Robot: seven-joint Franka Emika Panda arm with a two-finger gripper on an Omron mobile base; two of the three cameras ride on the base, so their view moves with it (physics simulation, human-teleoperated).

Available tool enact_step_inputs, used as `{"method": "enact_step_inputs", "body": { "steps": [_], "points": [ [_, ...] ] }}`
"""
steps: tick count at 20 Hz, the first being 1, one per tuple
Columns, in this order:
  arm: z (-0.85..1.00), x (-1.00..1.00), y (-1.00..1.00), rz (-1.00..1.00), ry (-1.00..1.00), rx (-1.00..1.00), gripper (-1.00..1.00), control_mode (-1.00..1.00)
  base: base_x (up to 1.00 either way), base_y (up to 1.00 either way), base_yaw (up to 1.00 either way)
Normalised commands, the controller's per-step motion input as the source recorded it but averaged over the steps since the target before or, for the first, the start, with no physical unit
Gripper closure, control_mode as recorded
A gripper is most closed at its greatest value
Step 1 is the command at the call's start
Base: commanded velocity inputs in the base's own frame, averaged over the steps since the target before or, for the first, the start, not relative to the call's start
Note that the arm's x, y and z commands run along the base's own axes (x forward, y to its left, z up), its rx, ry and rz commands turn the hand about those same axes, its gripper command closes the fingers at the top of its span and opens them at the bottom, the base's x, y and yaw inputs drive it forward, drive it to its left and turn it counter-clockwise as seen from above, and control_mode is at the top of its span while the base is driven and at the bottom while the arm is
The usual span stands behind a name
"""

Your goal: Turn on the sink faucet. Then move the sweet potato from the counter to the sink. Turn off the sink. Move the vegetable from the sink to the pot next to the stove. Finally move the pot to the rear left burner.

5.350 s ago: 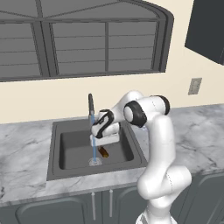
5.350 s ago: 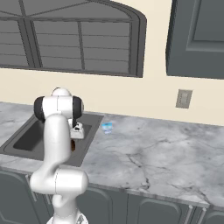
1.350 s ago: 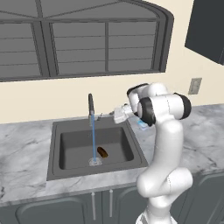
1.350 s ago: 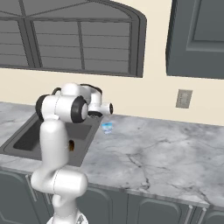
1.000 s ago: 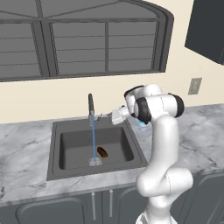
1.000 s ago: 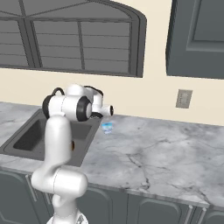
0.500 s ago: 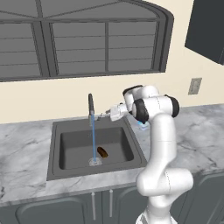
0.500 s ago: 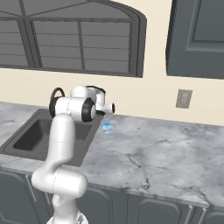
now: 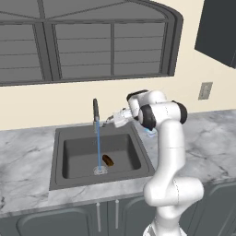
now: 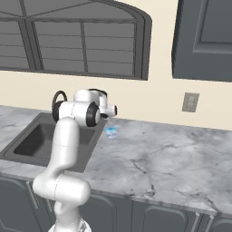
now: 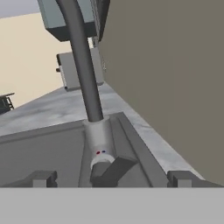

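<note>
With water running and the sweet potato [image 9: 108, 160] already in the sink [image 9: 57, 177], the robot's fingers [image 11: 109, 178], spread wide and holding nothing, flank the faucet [image 11: 85, 74] handle lying straight ahead at the spout's base.

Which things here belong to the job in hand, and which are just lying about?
Job: faucet, running water into the sink; sweet potato lying in the basin; open gripper at the faucet's base.

Lying about: small blue glass on the counter; wall outlet.
</note>
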Motion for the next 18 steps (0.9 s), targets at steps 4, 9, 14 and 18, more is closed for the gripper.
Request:
{"method": "enact_step_inputs", "body": {
  "steps": [4, 9, 14, 18],
  "points": [
    [0.00, 0.00, 0.31, 0.04, 0.00, 0.00, -1.00, -1.00, 0.00, 0.00, 0.00],
    [0.00, 0.00, 0.36, 0.03, 0.00, 0.00, -1.00, -1.00, 0.00, 0.00, 0.00],
    [0.00, 0.00, 0.42, 0.02, 0.00, 0.00, -1.00, -1.00, 0.00, 0.00, 0.00],
    [0.00, 0.00, 0.51, 0.01, 0.00, 0.00, -1.00, -1.00, 0.00, 0.00, 0.00]
  ]
}}
